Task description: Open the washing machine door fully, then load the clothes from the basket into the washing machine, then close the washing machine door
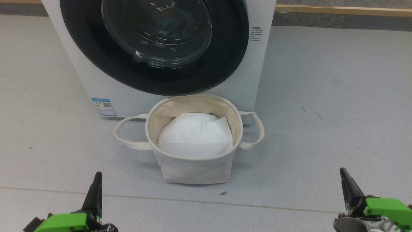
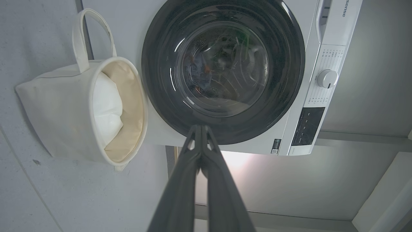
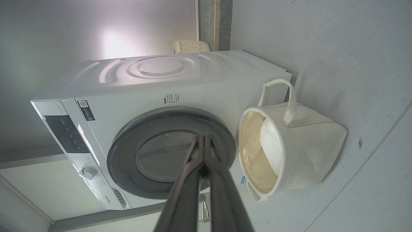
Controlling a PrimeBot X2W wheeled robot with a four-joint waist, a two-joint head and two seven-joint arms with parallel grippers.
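Green housings carry two pairs of dark fingers. The left gripper (image 1: pixel 97 176) and the right gripper (image 1: pixel 342 171) are each seen with the fingers pressed together and nothing held, high above the grey floor (image 1: pixel 322 112).

Ahead of the fingertips and between the two grippers, the basket (image 1: pixel 196 172) is stood upright, close against the front of the washing machine (image 1: pixel 256 80). A plain white sheet (image 1: pixel 196 137) is seen lying in it.

Beyond the basket, the washing machine door (image 1: pixel 227 58) is seen flush with the front. Through its glass, in the left wrist view, bluish cloth with orange flecks (image 2: pixel 201 69) is made out and is taken to be the clothes, already in the drum.

The task is therefore judged all but done, with only the latch left to be confirmed. A closed fingertip would best be pressed squarely on the black rim, never on the glass, and the basket should be cleared on the approach.

The letters "sense" (image 2: pixel 343 8) can be read near the machine's top, with the start of the word cut off. The blue label (image 1: pixel 103 107) on the left of the machine's front and the small print (image 1: pixel 257 34) on its right are too small to be read.
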